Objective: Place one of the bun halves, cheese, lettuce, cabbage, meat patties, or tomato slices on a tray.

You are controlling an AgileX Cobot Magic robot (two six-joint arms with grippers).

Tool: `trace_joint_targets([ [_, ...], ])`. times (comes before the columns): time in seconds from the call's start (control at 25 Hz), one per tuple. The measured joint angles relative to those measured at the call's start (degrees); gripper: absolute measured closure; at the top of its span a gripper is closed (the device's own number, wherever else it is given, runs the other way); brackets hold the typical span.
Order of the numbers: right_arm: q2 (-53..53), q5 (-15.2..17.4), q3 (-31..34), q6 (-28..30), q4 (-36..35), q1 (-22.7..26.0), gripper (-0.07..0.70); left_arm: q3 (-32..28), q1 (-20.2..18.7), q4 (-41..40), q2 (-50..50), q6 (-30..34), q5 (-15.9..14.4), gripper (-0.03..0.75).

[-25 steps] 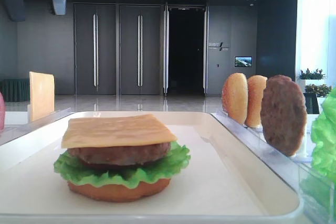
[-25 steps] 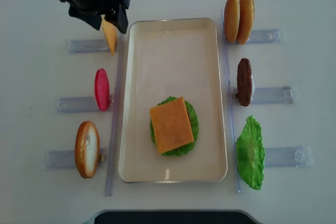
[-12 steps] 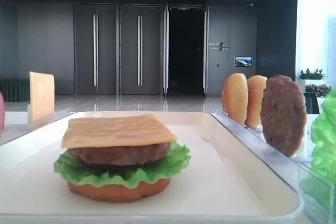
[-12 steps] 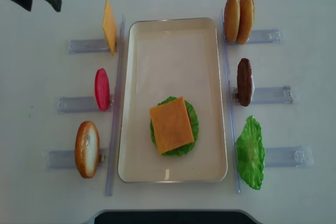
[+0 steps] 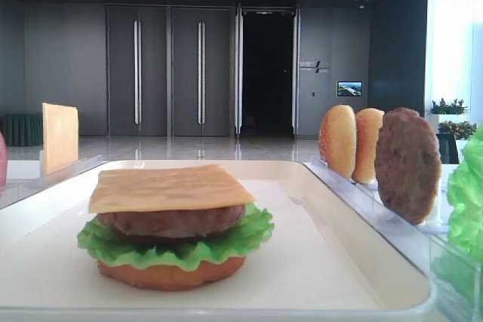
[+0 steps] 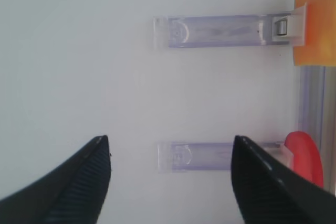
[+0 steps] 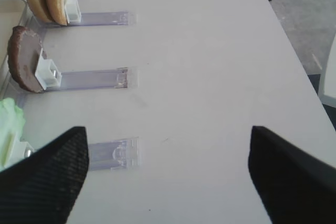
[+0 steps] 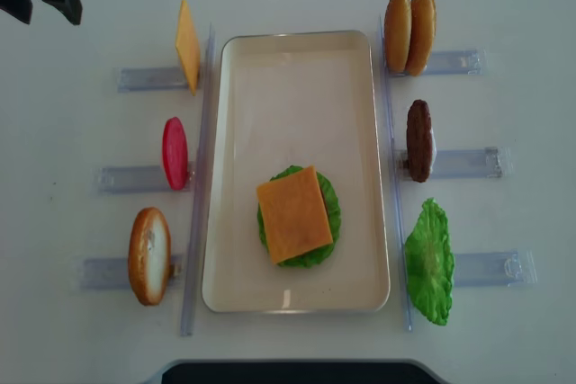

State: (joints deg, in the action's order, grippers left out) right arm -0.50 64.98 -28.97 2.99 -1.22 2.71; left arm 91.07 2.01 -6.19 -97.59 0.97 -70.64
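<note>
On the cream tray (image 8: 297, 51) sits a stack topped by cheese (image 8: 294, 213), over a meat patty (image 5: 172, 222), lettuce (image 5: 181, 245) and a bun half (image 5: 170, 273). A second cheese slice (image 8: 187, 45), a tomato slice (image 8: 175, 153) and a bun half (image 8: 148, 255) stand in holders to the left. Two bun halves (image 8: 409, 31), a patty (image 8: 418, 139) and lettuce (image 8: 429, 261) stand to the right. My left gripper (image 8: 43, 8) is open and empty at the far left corner, over bare table (image 6: 170, 145). My right gripper (image 7: 168, 132) is open and empty, right of the holders. Cabbage is out of view.
Clear plastic holders (image 8: 135, 177) flank the tray on both sides, with long clear rails (image 8: 196, 186) along its edges. In the right wrist view the table's right edge (image 7: 294, 51) drops to the floor. A dark shape (image 8: 288, 371) lies at the near table edge.
My left gripper has drawn away from above the standing cheese slice to the far left corner, still open. The stack and the holders have not moved.
</note>
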Motion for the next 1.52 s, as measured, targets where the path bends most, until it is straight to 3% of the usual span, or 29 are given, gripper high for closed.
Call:
trace_joint_targets([
  [0.24, 0.0, 0.0, 0.0, 0.0, 0.0, 0.0, 0.045, 0.0, 0.0, 1.07, 3.62, 2.16, -0.05, 0.171],
  [0.84, 0.0, 0.0, 0.0, 0.0, 0.0, 0.0, 0.045, -0.77, 0.0, 8.71, 28.9, 6.08, -0.87, 0.171],
  [1.04, 0.0, 0.0, 0.0, 0.0, 0.0, 0.0, 0.045, -8.94, 0.0, 8.75, 39.61, 7.36, -1.25, 0.171],
  [1.52, 0.0, 0.0, 0.0, 0.0, 0.0, 0.0, 0.045, -34.6, 0.0, 9.67, 64.78, 7.93, -1.6, 0.171],
])
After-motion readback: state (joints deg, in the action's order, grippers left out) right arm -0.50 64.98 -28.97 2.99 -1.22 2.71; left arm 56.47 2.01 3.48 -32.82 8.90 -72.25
